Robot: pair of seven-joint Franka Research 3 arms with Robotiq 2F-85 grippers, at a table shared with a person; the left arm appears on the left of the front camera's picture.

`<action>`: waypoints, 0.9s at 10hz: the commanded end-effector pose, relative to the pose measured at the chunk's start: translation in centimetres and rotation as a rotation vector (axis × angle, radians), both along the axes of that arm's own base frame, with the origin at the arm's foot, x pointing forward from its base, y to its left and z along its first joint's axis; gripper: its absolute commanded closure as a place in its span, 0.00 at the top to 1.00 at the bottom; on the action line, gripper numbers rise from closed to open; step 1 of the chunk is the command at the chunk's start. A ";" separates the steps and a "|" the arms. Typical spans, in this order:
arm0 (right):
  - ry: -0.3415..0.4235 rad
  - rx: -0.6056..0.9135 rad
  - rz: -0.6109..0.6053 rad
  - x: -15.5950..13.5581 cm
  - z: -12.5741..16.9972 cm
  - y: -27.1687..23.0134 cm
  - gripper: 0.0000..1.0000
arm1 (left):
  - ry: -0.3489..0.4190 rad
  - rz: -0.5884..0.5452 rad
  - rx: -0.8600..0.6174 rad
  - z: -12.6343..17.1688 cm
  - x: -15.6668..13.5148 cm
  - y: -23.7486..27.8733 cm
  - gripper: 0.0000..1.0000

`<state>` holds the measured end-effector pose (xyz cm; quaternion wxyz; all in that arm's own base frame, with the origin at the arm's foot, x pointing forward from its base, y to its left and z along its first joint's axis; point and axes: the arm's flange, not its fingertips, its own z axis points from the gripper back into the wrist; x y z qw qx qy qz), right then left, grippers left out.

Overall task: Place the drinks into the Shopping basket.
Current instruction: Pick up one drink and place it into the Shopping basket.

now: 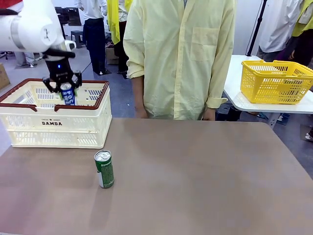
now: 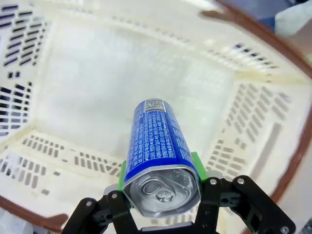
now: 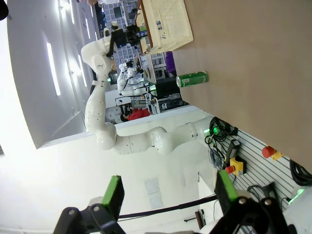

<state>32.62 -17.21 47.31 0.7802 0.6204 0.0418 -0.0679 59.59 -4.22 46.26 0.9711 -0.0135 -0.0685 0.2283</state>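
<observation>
Left jaws clenched on blue can (image 1: 68, 95) over Shopping basket (image 1: 29, 128), green can (image 1: 104, 169) upright on table (image 1: 205, 176) — right jaws released.

1. Landmark: cream-white slotted plastic crate with dark red-brown rim (image 1: 29, 129). Its top is open and its floor is bare.
2. Above the crate's middle, the left gripper (image 1: 62, 84) clamps a blue can with white lettering (image 1: 69, 96), blocking entry there.
3. A green can with a silver top (image 1: 104, 169) stands upright in front of the crate's right near corner, apart from it.
4. The brown tabletop (image 1: 205, 171) right of the crate is open.
5. A person in a pale yellow shirt (image 1: 181, 58) stands at the far edge, right of the crate.
</observation>
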 end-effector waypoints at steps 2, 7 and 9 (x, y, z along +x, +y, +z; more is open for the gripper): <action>0.000 -0.005 0.009 -0.2 0.3 -0.1 1.00 | -0.021 0.020 -0.010 -2.9 -0.1 0.5 0.00; 0.000 -0.005 0.009 -0.2 0.3 -0.1 1.00 | 0.047 0.033 -0.050 -5.9 0.8 1.2 0.47; 0.000 -0.005 0.009 -0.2 0.3 -0.1 1.00 | 0.040 0.029 -0.051 -5.5 0.5 1.3 1.00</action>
